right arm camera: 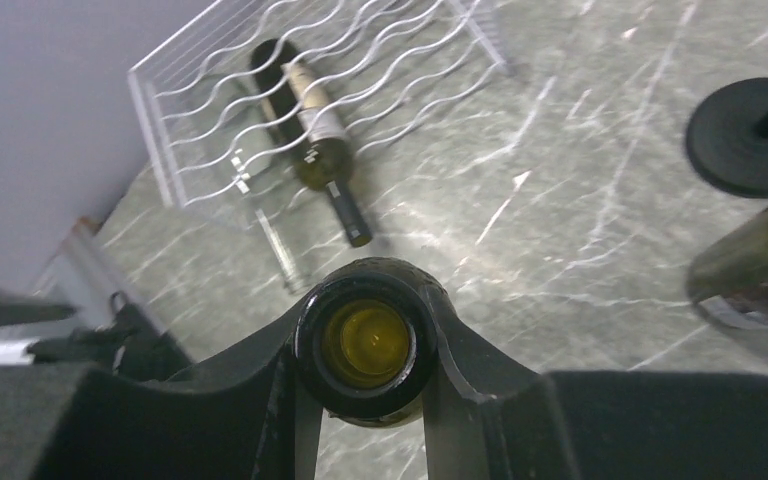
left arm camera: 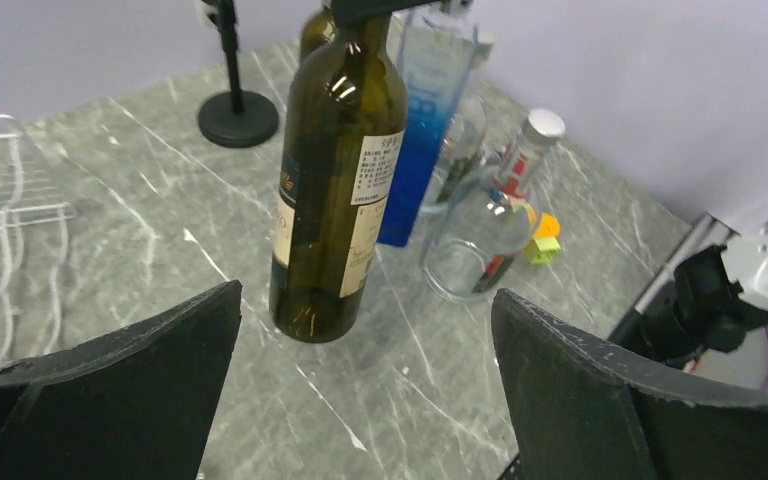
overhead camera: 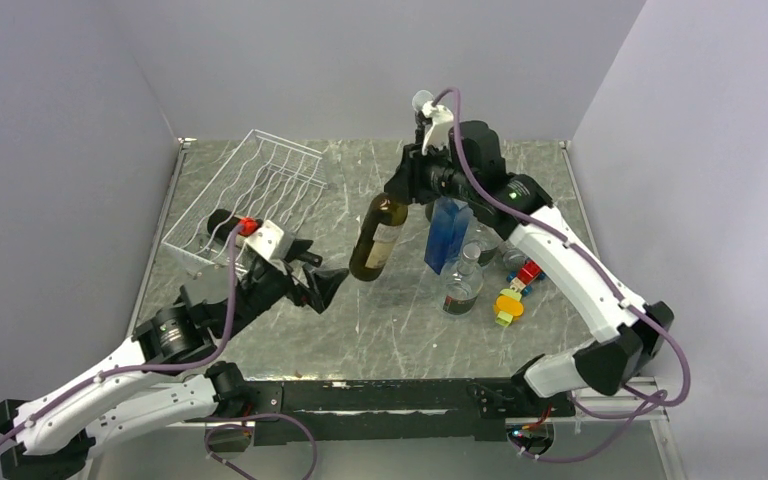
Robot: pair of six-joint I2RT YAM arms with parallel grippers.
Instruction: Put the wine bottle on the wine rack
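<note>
Top external: marbled table (overhead camera: 380, 330), wine rack (overhead camera: 260, 185), lilac walls (overhead camera: 360, 70).

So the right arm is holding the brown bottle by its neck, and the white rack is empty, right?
Not quite. The right fingers do hold the brown bottle by its neck, but the white rack is not empty: another bottle already lies on it, as the right wrist view shows.

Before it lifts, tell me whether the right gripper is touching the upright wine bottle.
Touching. The right wrist view shows the right gripper clamped around the wine bottle at its neck, fingers against the glass on both sides, no gap.
</note>
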